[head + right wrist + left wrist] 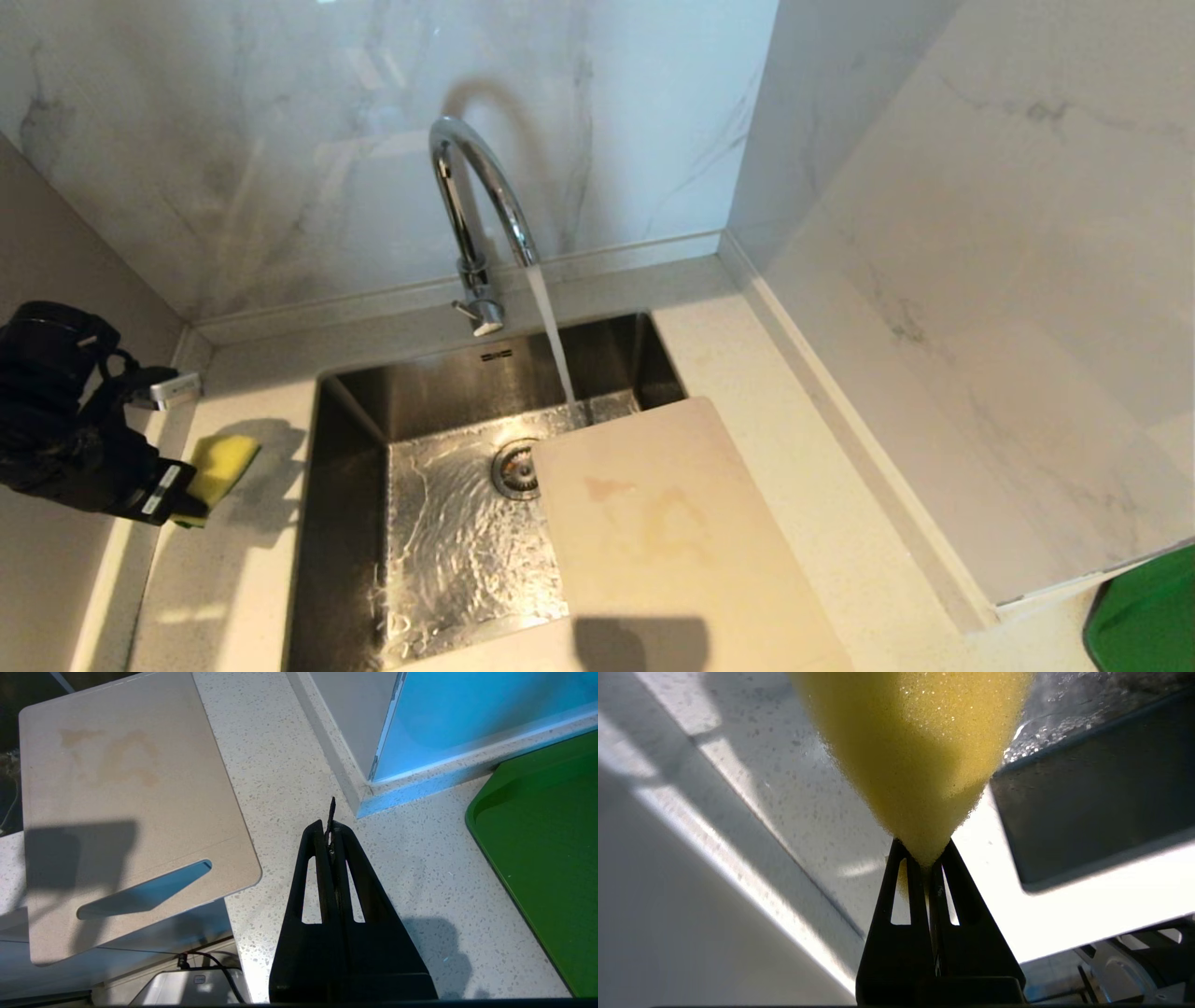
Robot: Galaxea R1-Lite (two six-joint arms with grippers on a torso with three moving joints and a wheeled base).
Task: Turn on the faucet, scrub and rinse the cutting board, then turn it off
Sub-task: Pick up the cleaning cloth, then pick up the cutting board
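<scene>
At lower left of the head view, left gripper (191, 490) clamped tight on sponge (222, 467). Thin pinch, could slip scrubbing cutting board (672, 532); faucet (476, 205) running.

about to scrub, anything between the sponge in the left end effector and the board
Nothing visible. The left end effector holds the sponge over the counter; only the open sink separates it from the board.
</scene>
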